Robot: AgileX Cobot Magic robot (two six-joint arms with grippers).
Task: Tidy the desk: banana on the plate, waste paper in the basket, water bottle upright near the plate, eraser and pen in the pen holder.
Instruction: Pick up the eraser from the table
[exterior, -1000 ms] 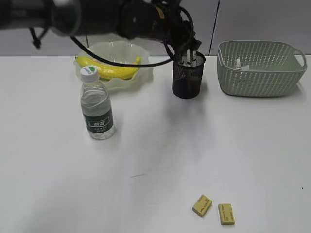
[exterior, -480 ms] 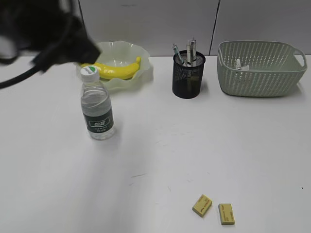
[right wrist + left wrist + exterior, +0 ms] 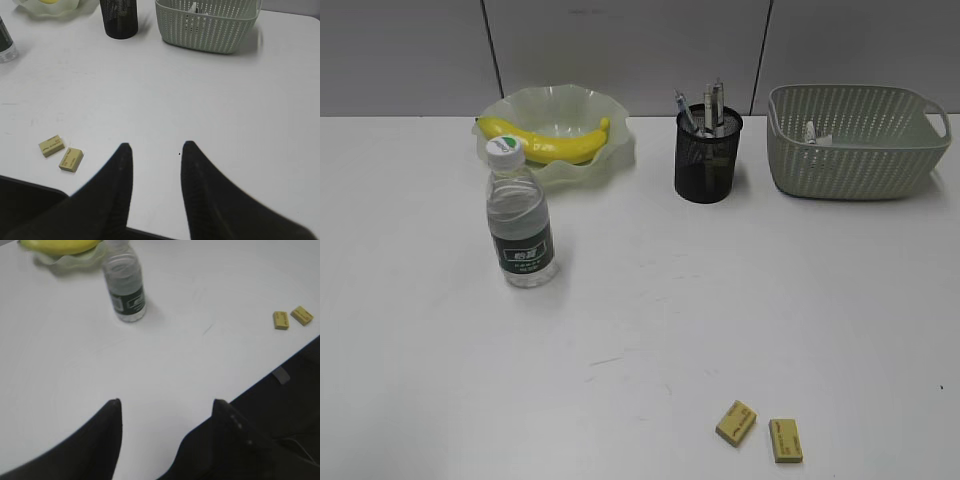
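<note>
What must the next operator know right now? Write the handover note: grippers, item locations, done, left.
Left gripper: open, empty, above bare table.
Right gripper: open, empty, near the front edge.
Done: banana on the plate; water bottle upright in front of the plate; pens in the pen holder; waste paper in the basket.
Left: two yellow erasers lie side by side near the table's front edge; both go in the pen holder.
</note>
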